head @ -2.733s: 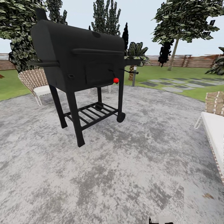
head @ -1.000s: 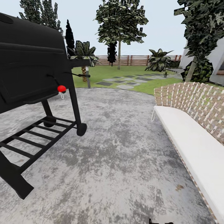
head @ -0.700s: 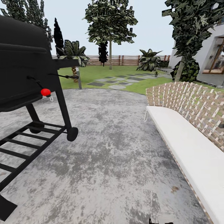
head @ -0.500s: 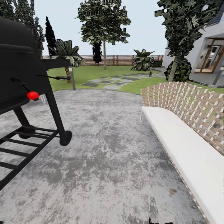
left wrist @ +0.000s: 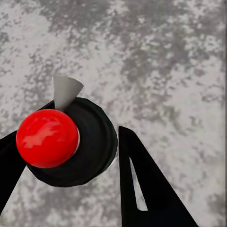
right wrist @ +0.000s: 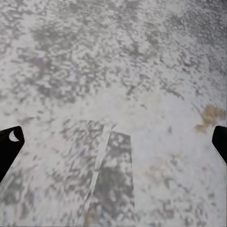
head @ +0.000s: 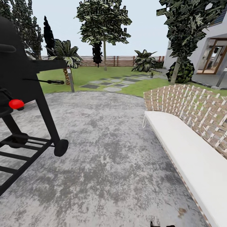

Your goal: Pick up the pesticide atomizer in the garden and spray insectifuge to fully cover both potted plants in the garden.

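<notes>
Here the round grey mottled paved patio point(head: 110, 151) lies open straight ahead, a broad bare lane running out to its curved far edge, where the green lawn point(head: 94, 74) begins. Grey stepping stones point(head: 110, 85) cross the grass towards a brown slatted wooden fence point(head: 119, 60), with trees and palms standing before it.

The lane is hemmed on both sides. On the left stands a black barrel barbecue grill on legs point(head: 22, 78), its small wheel point(head: 61, 147) and slatted lower shelf reaching into the paving and a red round knob point(head: 15, 104) at its side. On the right runs a long white-cushioned sofa with a woven tan back point(head: 189, 151), its near end at the lower right corner of the head view.

In the left wrist view, the left gripper point(left wrist: 85, 118) has its black jaws clenched on the pesticide atomizer, a black round body with a red ball top and a grey pointed nozzle point(left wrist: 85, 142), held above the paving.

The right gripper point(right wrist: 113, 142) hangs over bare patio, jaws released, the tips far apart.
</notes>
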{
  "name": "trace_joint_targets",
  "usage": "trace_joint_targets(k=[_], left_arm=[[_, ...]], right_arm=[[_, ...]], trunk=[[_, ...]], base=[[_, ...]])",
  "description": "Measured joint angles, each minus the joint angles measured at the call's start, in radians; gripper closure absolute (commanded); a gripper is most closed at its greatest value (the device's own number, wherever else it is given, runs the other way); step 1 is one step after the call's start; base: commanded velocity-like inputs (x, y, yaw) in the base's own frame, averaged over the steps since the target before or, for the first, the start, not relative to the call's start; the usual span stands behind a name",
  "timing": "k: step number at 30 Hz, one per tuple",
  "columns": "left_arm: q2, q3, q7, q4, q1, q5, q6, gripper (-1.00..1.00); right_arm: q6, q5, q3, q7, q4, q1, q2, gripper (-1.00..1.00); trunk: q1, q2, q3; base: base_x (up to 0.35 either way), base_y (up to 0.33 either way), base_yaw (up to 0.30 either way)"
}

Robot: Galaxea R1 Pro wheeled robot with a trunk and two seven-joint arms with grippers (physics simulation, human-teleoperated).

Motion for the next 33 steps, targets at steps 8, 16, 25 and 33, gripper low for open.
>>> trace_joint_targets(k=[8, 16, 25, 33], left_arm=[[0.0, 0.0, 0.0, 0.0, 0.0, 0.0, 0.0, 1.0], [0.0, 0.0, 0.0, 0.0, 0.0, 0.0, 0.0, 1.0], [0.001, 0.0, 0.001, 0.0, 0.0, 0.0, 0.0, 1.0], [0.001, 0.0, 0.001, 0.0, 0.0, 0.001, 0.0, 1.0]], right_arm=[[0.002, -0.001, -0.001, -0.001, -0.001, 0.0, 0.0, -1.0], [0.002, 0.0, -0.001, 0.002, 0.001, 0.0, 0.0, -1.0], [0.002, -0.001, -0.001, 0.002, 0.001, 0.0, 0.0, -1.0], [0.002, 0.0, -0.002, 0.002, 0.002, 0.0, -0.001, -1.0]], trunk=[[0.0, 0.0, 0.0], [0.0, 0.0, 0.0], [0.0, 0.0, 0.0], [0.0, 0.0, 0.0]], base=[[0.338, 0.0, 0.0], [0.338, 0.0, -0.006], [0.338, 0.0, -0.163], [0.338, 0.0, -0.008]])
